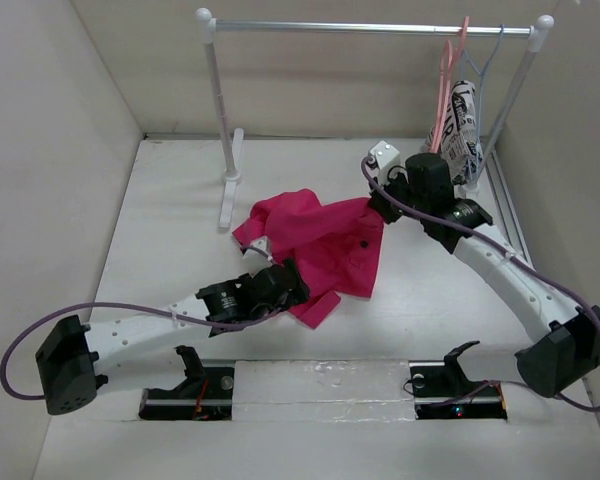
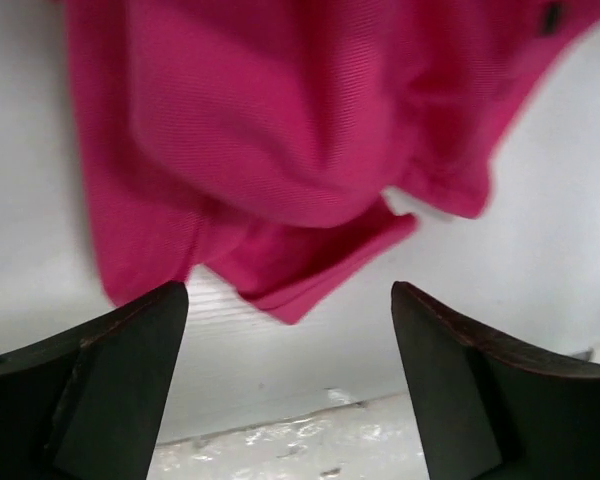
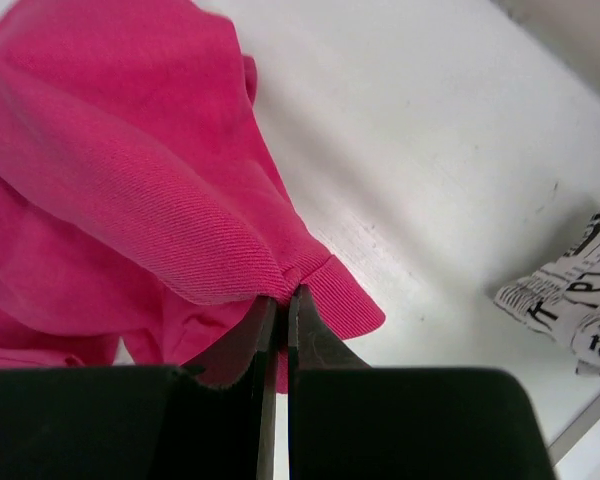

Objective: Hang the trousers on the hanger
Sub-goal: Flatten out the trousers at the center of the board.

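The magenta trousers lie bunched on the white table, lifted at their right side. My right gripper is shut on a ribbed hem of the trousers, the cloth pinched at the tips of the gripper. Near the lower hem, my left gripper stands open. In the left wrist view its fingers are spread wide with nothing between them, and the trousers hang just beyond the gripper. The salmon-pink hanger hangs on the rail at the back right.
A white clothes rack stands at the back, with its rail across the top and a post just left of the trousers. A thin blue wire hanger carries a white garment with black lettering, whose corner shows in the right wrist view.
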`<action>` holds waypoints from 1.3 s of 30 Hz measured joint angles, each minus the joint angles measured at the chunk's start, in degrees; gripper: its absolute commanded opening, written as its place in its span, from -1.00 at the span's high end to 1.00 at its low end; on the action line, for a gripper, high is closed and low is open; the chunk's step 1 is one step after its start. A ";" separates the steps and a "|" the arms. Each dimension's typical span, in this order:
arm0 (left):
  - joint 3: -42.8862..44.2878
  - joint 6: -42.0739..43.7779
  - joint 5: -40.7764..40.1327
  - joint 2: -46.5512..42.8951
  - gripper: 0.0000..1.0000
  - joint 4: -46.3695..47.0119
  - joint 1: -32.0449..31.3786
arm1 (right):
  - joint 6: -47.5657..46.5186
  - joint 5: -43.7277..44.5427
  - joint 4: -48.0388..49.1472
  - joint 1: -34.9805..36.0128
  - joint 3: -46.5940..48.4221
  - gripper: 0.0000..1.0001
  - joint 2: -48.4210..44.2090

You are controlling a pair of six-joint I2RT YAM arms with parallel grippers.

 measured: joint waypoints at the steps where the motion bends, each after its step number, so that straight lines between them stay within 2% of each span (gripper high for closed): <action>1: -1.86 -1.07 -0.04 0.00 -0.67 0.02 0.26 | -0.09 -0.35 -0.22 0.00 0.94 1.00 0.00; 7: -8.00 -1.64 2.97 2.60 -0.73 7.19 8.68 | -0.17 -1.27 -2.54 0.04 2.36 1.00 -0.33; 10: -8.09 -0.26 3.93 6.91 -0.71 12.63 11.78 | -0.17 -1.40 -4.59 0.17 2.32 1.00 -1.25; 11: -8.09 0.28 4.24 8.33 -0.65 14.49 12.13 | -0.17 -1.40 -5.29 0.20 2.27 1.00 -1.88; 13: -7.85 1.38 4.94 11.02 -0.21 17.51 12.70 | -0.17 -1.33 -6.45 0.59 2.05 1.00 -3.67; 14: -7.32 2.10 5.27 12.90 0.10 18.82 12.94 | -0.17 -1.33 -7.02 0.72 1.95 1.00 -4.63; 15: -6.71 2.27 5.51 14.49 0.70 19.39 13.16 | -0.17 -1.20 -7.80 1.18 1.84 1.00 -5.90; 17: -5.22 3.10 5.57 17.46 1.00 19.58 13.55 | -0.15 -0.61 -9.73 2.32 1.66 1.00 -8.52; 21: -4.55 4.02 5.31 14.80 1.00 16.35 13.84 | 0.07 0.85 -15.26 3.89 2.03 1.00 -13.57; 27: -4.46 8.39 5.22 -9.07 1.00 2.78 20.46 | 2.60 3.21 -28.09 6.03 9.92 1.00 -17.66; 30: -1.57 11.15 5.33 -15.72 1.00 -4.46 24.22 | 3.10 4.55 -30.88 6.23 14.03 1.00 -18.36; 34: 2.89 14.05 8.39 -14.73 1.00 -8.63 24.44 | 0.92 5.29 -27.17 -0.42 9.92 1.00 -16.90; 38: 3.54 14.27 11.78 -9.22 1.00 -6.80 20.24 | -0.76 6.19 -18.36 -7.89 4.35 0.98 -5.35; 39: 3.54 13.86 13.42 -5.51 0.92 -4.90 17.00 | -0.92 6.75 -15.91 -9.11 4.02 0.72 -1.29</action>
